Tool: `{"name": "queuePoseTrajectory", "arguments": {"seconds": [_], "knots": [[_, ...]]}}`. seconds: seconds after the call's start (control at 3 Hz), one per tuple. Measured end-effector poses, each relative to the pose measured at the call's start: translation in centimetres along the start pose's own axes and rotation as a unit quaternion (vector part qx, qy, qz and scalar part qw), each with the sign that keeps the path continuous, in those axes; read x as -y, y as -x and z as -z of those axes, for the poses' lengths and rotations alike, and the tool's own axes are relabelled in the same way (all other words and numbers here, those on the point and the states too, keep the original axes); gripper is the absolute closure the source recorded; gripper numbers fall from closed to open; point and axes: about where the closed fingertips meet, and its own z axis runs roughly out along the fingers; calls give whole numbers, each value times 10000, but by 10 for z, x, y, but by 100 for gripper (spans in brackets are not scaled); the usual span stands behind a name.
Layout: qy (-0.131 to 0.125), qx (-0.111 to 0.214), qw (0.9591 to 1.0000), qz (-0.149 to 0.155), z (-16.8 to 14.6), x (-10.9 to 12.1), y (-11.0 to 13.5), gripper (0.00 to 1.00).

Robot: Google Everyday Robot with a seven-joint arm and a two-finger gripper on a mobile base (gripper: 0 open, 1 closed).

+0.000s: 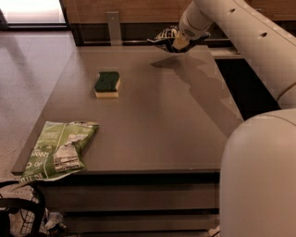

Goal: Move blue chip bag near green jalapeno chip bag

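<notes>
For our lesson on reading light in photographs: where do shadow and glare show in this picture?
Camera view: the gripper, shut on the blue chip bag at the far edge of the table, casts a dark shadow on the tabletop just below it. Camera view: a white glare patch washes out the top left. Camera view: the green jalapeno chip bag, near left, is evenly lit.

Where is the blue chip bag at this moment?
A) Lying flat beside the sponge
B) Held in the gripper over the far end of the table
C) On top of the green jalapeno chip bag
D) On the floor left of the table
B: the blue chip bag is clamped in the gripper above the far end of the table, casting a shadow below, well away from the sponge and the green jalapeno chip bag.
</notes>
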Motion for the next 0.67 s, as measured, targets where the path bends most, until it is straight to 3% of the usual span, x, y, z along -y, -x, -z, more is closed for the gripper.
{"name": "queuePoseTrajectory", "arguments": {"seconds": [0.33,0.67], "knots": [[-150,40,9999,76,33,-5,-1,100],[-12,265,9995,153,71,-22,-5,100]]}}
